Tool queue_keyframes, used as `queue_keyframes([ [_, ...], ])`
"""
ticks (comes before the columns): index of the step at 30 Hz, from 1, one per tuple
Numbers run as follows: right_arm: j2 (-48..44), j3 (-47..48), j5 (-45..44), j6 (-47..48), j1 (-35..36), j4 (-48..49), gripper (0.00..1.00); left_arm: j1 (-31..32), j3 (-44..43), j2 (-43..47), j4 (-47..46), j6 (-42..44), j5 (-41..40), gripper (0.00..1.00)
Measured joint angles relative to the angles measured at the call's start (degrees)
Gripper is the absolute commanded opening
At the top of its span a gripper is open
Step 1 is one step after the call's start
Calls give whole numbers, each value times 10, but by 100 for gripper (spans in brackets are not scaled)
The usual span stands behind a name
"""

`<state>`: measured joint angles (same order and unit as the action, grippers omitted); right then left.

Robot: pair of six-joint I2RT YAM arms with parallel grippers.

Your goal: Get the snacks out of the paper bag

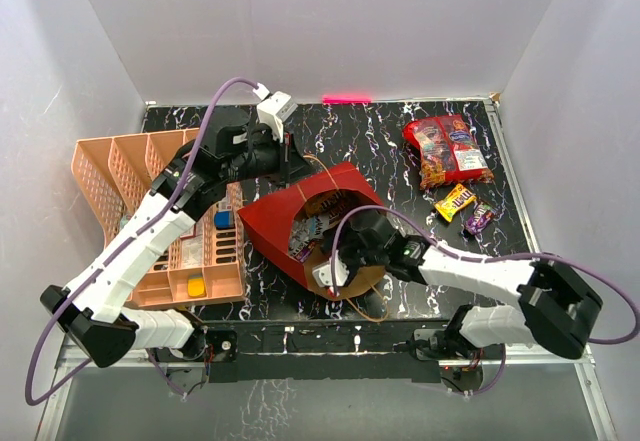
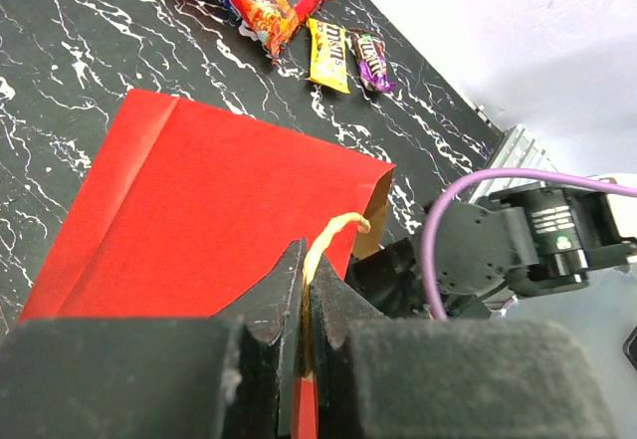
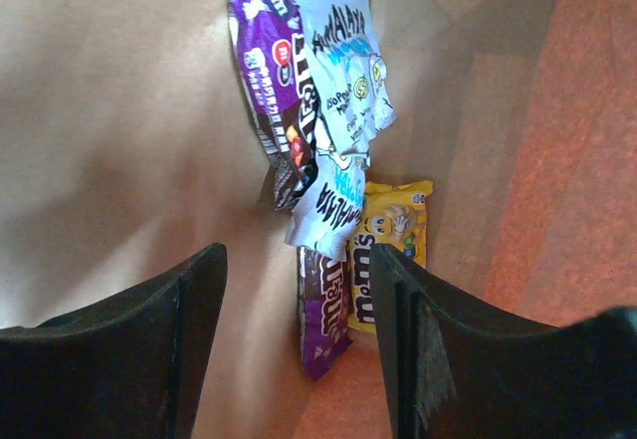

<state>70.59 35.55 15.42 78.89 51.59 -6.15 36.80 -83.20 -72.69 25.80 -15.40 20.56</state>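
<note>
The red paper bag (image 1: 300, 206) lies on its side mid-table, mouth toward the near right, brown inside showing. My left gripper (image 2: 305, 280) is shut on the bag's brown cord handle (image 2: 333, 232) at its far edge and holds it. My right gripper (image 3: 299, 290) is open inside the bag's mouth (image 1: 335, 261). Ahead of it lie several snacks: a purple packet (image 3: 323, 305), a yellow packet (image 3: 388, 245), a white-blue packet (image 3: 343, 71) and another purple one (image 3: 264, 71). A red bag (image 1: 445, 149), a yellow packet (image 1: 455, 201) and a purple packet (image 1: 479, 217) lie on the table at the right.
A peach slotted tray (image 1: 150, 211) stands at the left under my left arm, holding small blue (image 1: 224, 219) and yellow (image 1: 196, 287) blocks. The black marbled tabletop (image 1: 370, 131) is walled in white. A loose cord handle (image 1: 370, 311) lies by the bag's mouth.
</note>
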Motion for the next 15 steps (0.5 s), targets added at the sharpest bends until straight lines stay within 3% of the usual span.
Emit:
queue_keyframes([
  [15,182,2,9,-27,-40,193,55,5,0,5,0,0,0,0],
])
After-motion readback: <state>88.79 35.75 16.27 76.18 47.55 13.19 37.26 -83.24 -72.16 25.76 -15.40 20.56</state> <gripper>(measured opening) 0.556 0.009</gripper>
